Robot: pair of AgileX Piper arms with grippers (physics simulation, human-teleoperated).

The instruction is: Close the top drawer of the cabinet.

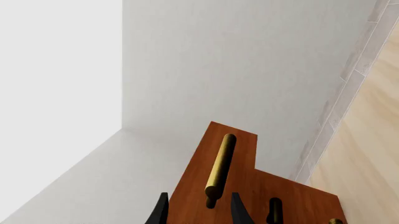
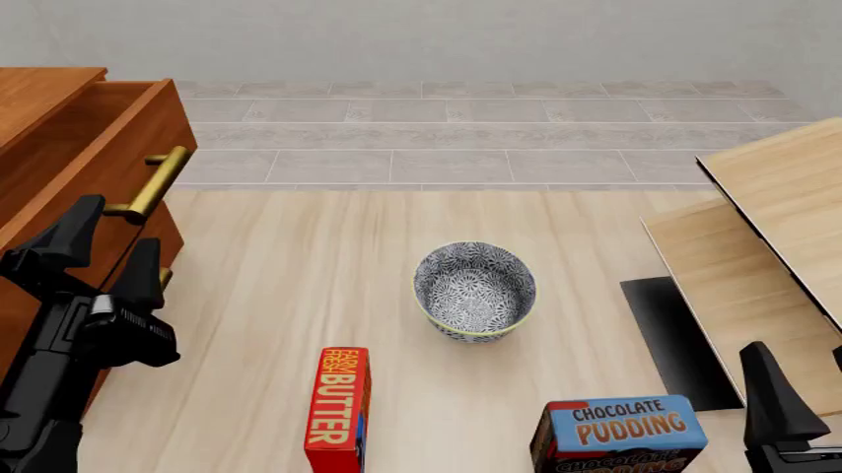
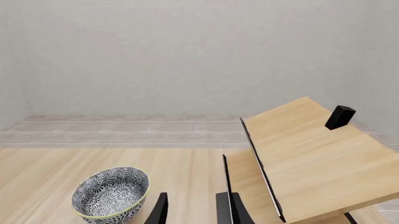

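The cabinet stands at the table's left edge. Its top drawer is pulled out, with its brass bar handle facing the table. My left gripper is open just in front of the drawer front, below the near end of the handle and not touching it. In the left wrist view the top drawer and its handle lie just ahead of the open left gripper. My right gripper is open and empty at the front right; it also shows in the right wrist view.
A patterned bowl sits mid-table. A red butter box and a chocolate pudding box stand at the front. Pale wood panels and a dark mat are on the right. A lower drawer handle shows below.
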